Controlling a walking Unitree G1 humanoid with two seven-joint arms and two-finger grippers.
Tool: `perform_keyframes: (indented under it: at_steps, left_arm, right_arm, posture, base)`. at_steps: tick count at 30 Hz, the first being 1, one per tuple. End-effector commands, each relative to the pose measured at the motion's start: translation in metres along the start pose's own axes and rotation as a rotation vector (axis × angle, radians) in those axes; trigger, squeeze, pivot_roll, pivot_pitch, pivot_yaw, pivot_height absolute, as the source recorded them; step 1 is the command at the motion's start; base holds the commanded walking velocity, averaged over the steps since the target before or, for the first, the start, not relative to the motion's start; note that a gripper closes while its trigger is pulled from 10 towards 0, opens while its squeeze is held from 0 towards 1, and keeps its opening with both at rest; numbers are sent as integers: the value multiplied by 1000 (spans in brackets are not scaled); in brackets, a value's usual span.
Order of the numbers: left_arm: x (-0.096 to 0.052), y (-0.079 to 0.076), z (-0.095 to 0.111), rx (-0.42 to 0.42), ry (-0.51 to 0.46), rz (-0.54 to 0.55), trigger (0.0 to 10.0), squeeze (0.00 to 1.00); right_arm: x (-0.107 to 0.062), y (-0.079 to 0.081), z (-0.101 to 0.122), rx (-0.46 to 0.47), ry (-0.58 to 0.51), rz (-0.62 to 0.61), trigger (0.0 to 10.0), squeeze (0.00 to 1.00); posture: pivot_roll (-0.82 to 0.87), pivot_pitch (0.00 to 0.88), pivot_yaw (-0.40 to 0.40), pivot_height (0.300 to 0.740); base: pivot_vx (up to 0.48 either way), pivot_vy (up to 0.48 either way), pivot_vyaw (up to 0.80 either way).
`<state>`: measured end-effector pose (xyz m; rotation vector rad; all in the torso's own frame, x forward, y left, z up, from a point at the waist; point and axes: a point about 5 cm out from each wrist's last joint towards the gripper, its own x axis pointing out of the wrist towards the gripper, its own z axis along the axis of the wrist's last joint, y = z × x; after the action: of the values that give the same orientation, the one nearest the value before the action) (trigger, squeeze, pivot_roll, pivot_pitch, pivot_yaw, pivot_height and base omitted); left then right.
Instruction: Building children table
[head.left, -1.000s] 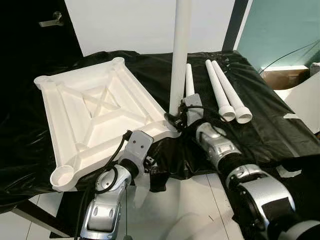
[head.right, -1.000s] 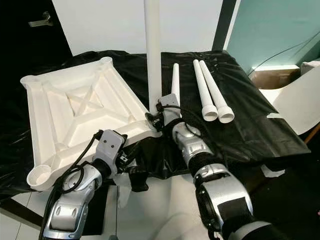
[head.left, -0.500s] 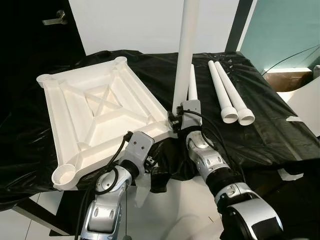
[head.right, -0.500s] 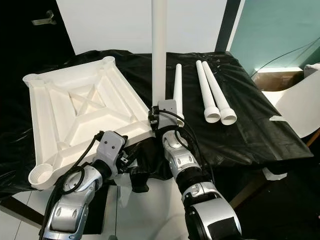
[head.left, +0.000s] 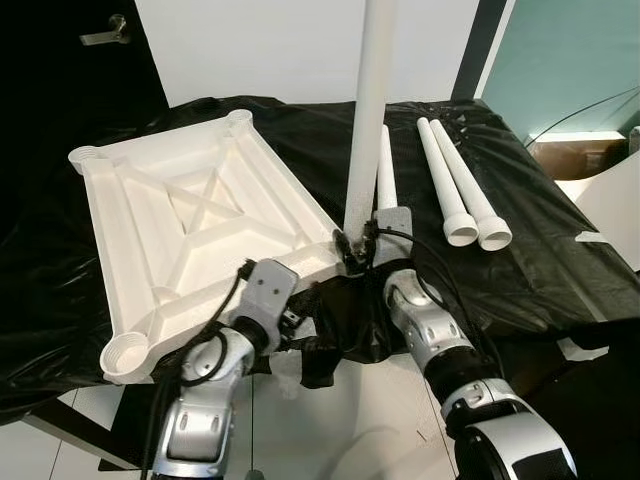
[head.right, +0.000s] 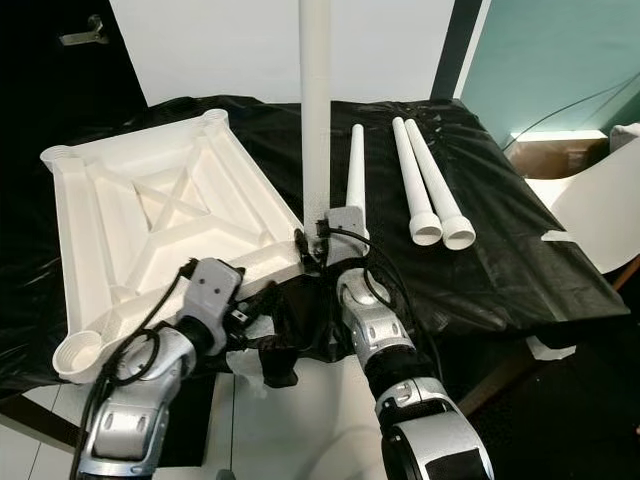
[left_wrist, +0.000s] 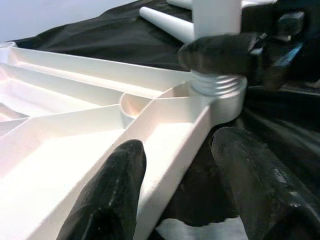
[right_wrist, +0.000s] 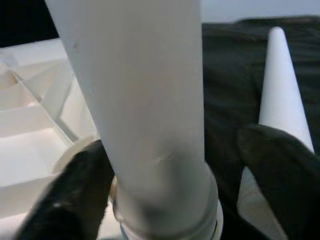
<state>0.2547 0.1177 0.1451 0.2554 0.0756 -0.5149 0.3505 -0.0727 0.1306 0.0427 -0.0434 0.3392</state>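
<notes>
Upright, white leg (head.left: 370, 110) — threaded into ribbed tabletop (head.left: 180, 230).

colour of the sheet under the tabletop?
Black sheet, glossy and wrinkled; clearest in the left eye view.

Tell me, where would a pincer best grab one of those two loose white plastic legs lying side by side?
Probably mid-shaft on the outer white plastic leg, coming from above. It lies flat on the black sheet, touching its twin, so only the top and outer side are free; the flared near end is wider.

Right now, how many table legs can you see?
4: one upright leg in the tabletop's near corner socket, one loose leg behind the right gripper, two paired legs lying farther right.
</notes>
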Motion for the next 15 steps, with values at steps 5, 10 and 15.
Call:
perform_keyframes:
  at_steps: [5, 10, 15]
  left_arm:
    - [1, 16, -2, 26, 21, 122, 10000, 0]
    - [2, 25, -8, 61, 73, 122, 10000, 0]
    - [3, 17, -19, 155, 151, 17, 10000, 0]
  right_arm:
    - [-7, -3, 0, 9, -29, 43, 10000, 1000]
    - [-20, -9, -8, -10, -10, 65, 10000, 0]
    - [-30, -21, -15, -19, 14, 26, 10000, 0]
  posture:
    - [106, 0, -30, 740]
    - [94, 0, -20, 740]
    - [80, 0, -8, 740]
  base:
    - [0, 0, 0]
    - [0, 0, 0]
    - [0, 0, 0]
